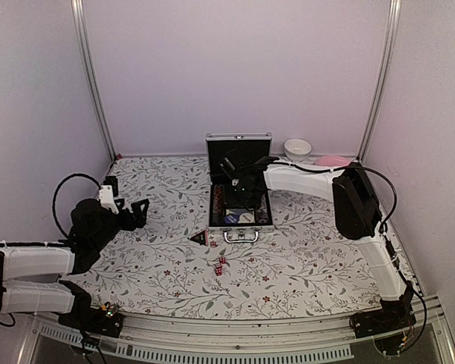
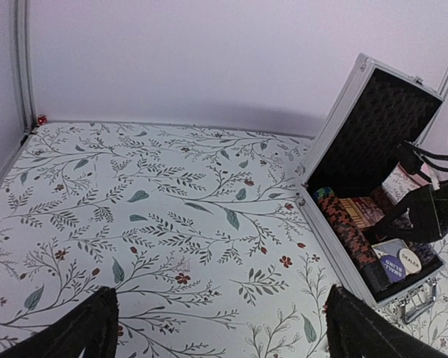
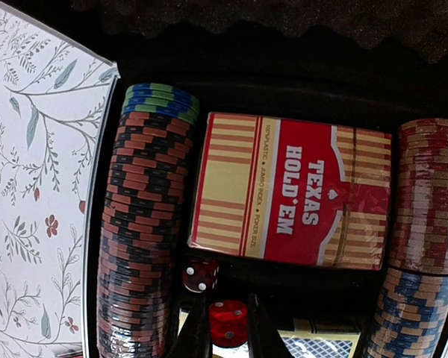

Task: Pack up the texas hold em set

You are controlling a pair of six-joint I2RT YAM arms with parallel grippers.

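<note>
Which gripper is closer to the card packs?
Right. The right gripper, shut on a red die, is in the case by the card packs; the left gripper is outside, to its left.

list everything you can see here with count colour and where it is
aluminium case: one, silver, black lining, open, table centre
poker chips: rows, red-black, green, blue, in case
card packs: two, tan-red and blue-white, between chip rows
round buttons: two, blue and white, case front
case die: one, dark red, below tan-red card pack
held die: one, red, in right jaws
table dice: seemingly three, red, before case
triangular piece: one, black, left of handle
bowl: one, white, back right
plate: one, pink, beside bowl
left gripper: jaws open, over table
right gripper: inside case
</note>
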